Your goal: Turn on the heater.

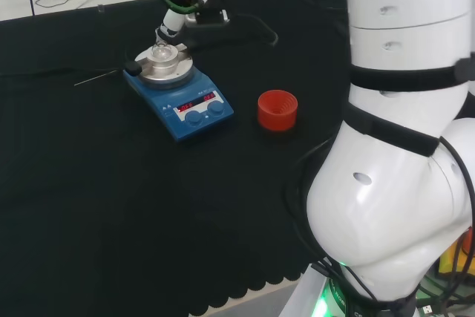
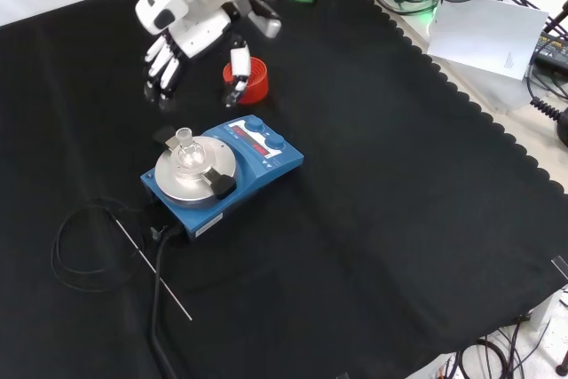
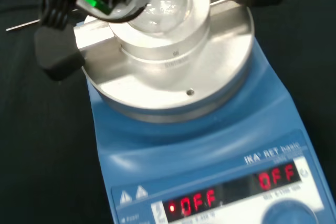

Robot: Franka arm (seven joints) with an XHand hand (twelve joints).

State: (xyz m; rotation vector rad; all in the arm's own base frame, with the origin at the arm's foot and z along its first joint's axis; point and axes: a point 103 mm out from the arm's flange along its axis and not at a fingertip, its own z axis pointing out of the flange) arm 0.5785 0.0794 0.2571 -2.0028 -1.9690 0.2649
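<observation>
Black cloth covers the bench [image 2: 399, 219], its scalloped edge running along the right side of the front view, with cables and a white sheet lying past it.

Left of centre in the front view sits the heater [image 2: 222, 170], a blue box with a round metal top plate [image 2: 197, 169]. A small clear glass flask [image 2: 185, 150] stands in a metal block at the middle of that plate, and two black clamp ends show at the plate's rim. On the heater's front panel the two red displays [image 3: 236, 187] are lit, and two blue knobs [image 1: 204, 113] sit beside them.

In the head view the heater is at the upper left, and a red ribbed ring [image 1: 277, 110] stands on the cloth to its right, apart from it. A black cable [image 2: 89, 246] loops on the cloth at the left of the front view, next to a thin metal rod [image 2: 151, 268].

In the front view the hand [image 2: 191, 37] hovers above the cloth, farther off than the heater and not touching it. Its fingers [image 2: 161, 68] hang down, relaxed and spread, holding nothing. Its thumb [image 2: 237, 68] hangs in front of the red ring.
</observation>
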